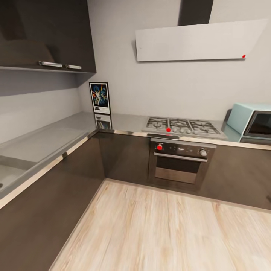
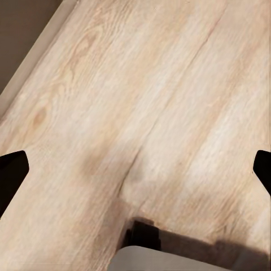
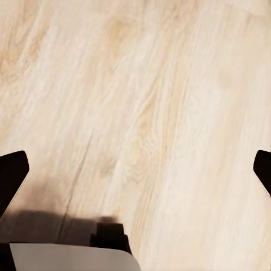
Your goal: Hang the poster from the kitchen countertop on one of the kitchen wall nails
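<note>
The poster (image 1: 99,98) stood upright in the far corner of the kitchen countertop (image 1: 49,137), leaning on the wall, left of the gas hob (image 1: 183,126). The left gripper (image 2: 135,169) and right gripper (image 3: 135,169) hung wide open over the wooden floor (image 1: 158,229), holding nothing. A clumsy reach could probably knock the thin poster flat.
</note>
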